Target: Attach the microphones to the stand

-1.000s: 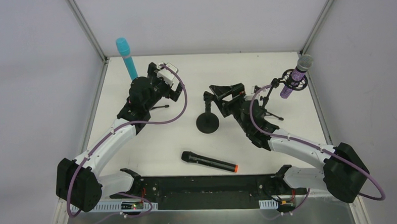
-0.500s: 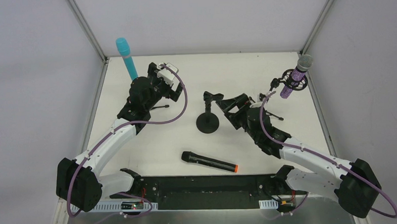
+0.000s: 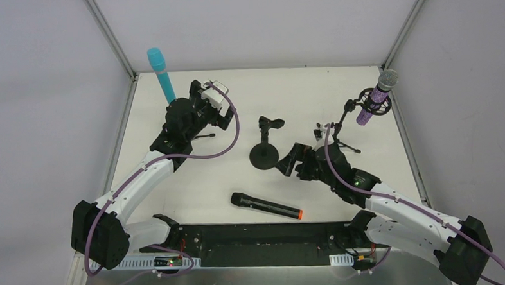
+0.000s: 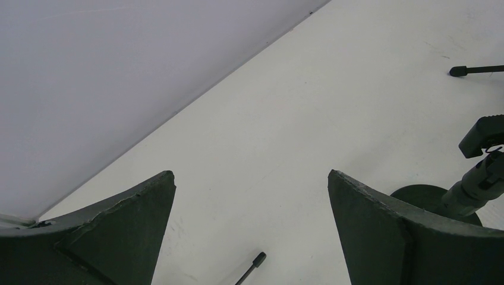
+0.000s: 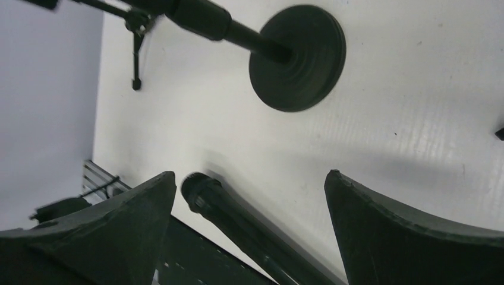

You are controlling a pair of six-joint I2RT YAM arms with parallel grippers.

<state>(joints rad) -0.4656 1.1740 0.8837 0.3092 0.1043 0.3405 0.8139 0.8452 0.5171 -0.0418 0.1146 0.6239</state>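
Observation:
A turquoise microphone [image 3: 159, 74] stands upright at the back left, its stand mostly hidden behind my left arm. On the tripod stand [image 3: 341, 131] at the back right sits the purple microphone [image 3: 378, 97]. The black microphone with the orange ring [image 3: 265, 206] lies flat near the front, and in the right wrist view the black microphone [image 5: 249, 225] shows below the fingers. The round-base stand [image 3: 264, 155] has an empty clip [image 3: 271, 123]. My right gripper [image 3: 288, 165] hangs open between that stand and the black microphone. My left gripper [image 3: 226, 119] is open and holds nothing.
A thin tripod leg [image 4: 255, 261] lies on the table under my left gripper [image 4: 251, 178]. The round-base stand [image 4: 428, 196] is to its right. A black rail [image 3: 260, 235] runs along the near edge. Grey walls close in the table on three sides.
My right arm drew back from the round-base stand's clip toward the front, and its open gripper now hangs near the black microphone's head. The left arm has stayed still.

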